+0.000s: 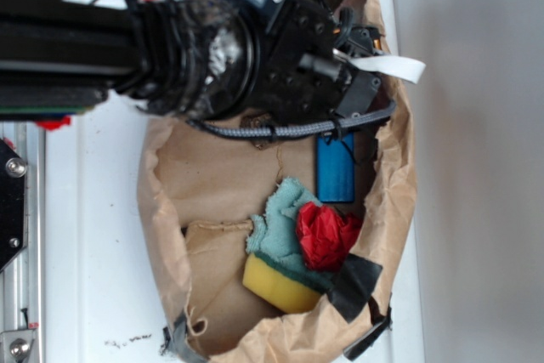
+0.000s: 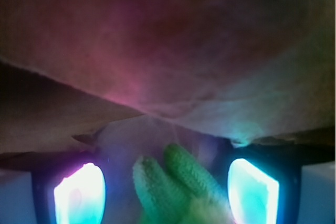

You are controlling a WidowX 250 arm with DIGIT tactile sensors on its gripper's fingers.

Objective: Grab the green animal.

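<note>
In the wrist view, two fuzzy lime-green limbs of the green animal [image 2: 178, 187] lie between my glowing pads [image 2: 79, 195], on brown paper. They touch neither pad. My gripper [image 2: 166, 192] is open, with a gap on the left side of the limbs and hardly any on the right. In the exterior view, the gripper [image 1: 344, 82] reaches into the top end of a brown paper bag [image 1: 212, 176]. There the black arm and wrist hide the green animal.
Lower in the bag lie a teal cloth [image 1: 280, 214], a crumpled red thing [image 1: 327, 235], a yellow sponge [image 1: 276, 288] and a blue rectangular block [image 1: 334, 167]. Crumpled bag walls rise close around the gripper. A white surface [image 1: 93, 235] surrounds the bag.
</note>
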